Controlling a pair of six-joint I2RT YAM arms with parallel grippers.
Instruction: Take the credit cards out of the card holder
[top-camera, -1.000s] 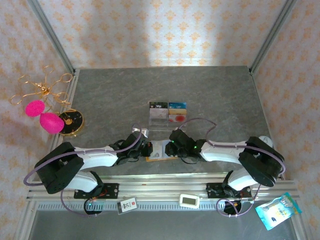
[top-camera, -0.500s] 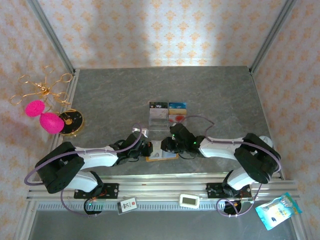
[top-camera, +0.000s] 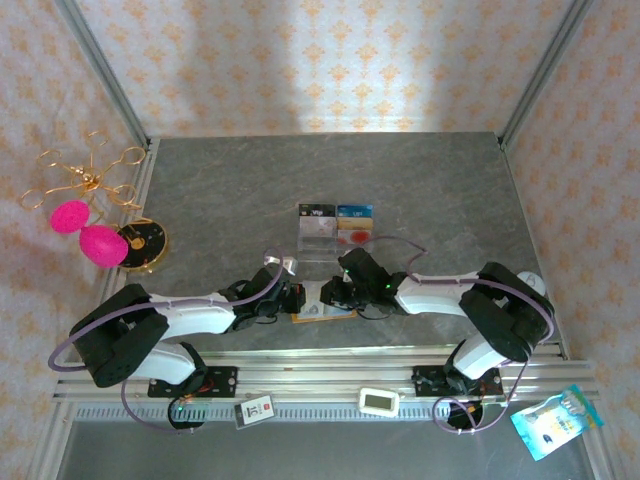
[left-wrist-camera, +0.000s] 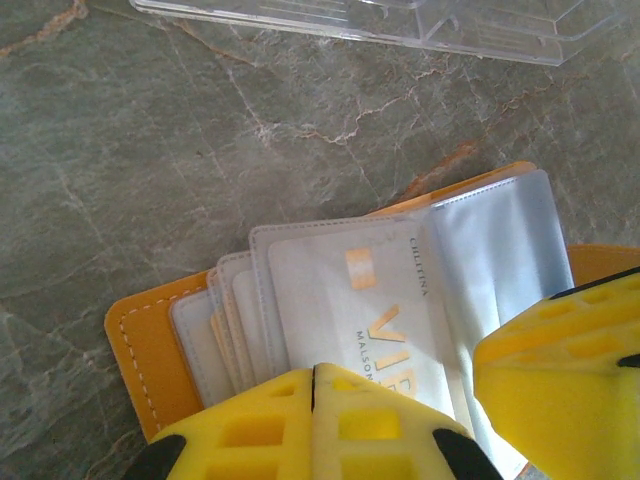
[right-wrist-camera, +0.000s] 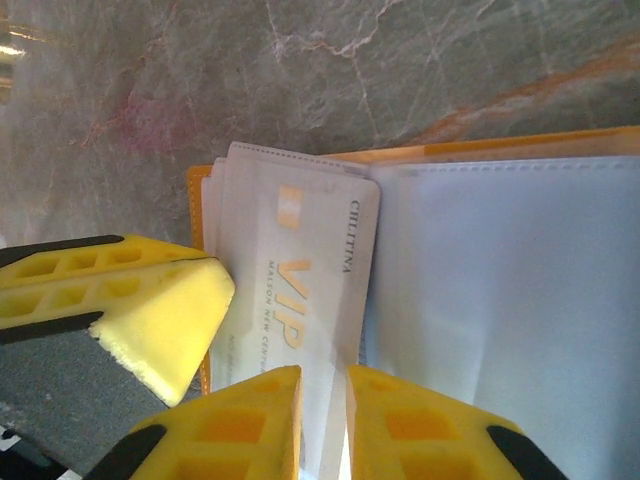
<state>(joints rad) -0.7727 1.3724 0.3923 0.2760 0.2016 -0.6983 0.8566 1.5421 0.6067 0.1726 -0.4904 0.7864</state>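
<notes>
The right arm has swung in toward 9 o'clock over the last second, and its hand (right-wrist-camera: 323, 405) now sits right over the open card holder (top-camera: 322, 302). The left arm hasn't budged. So this is the pull being set up, and no card has come free in this stretch.

In the right wrist view, the right hand's pads are still a little apart and straddle the near end of the VIP card (right-wrist-camera: 296, 290). I can't tell whether they'll grip the card itself or only its clear sleeve.

The left hand (left-wrist-camera: 313, 385) is fully together, tips pressed down on the fanned sleeves to pin the holder to the worktop (top-camera: 220, 200).

The holder lies open and flat near the 6 o'clock edge of the worktop, dead centre between the two hands. The clear acrylic tray (top-camera: 334, 232), which already has cards in it, stands just beyond at 12 o'clock.

From above, the holder's long axis runs 9 to 3, its 3 o'clock end tipped slightly away from the arms.

In the right wrist view, the VIP card's long axis runs roughly 12 to 6. Its gold chip is up at 12 and its lettering reads down the card.
</notes>
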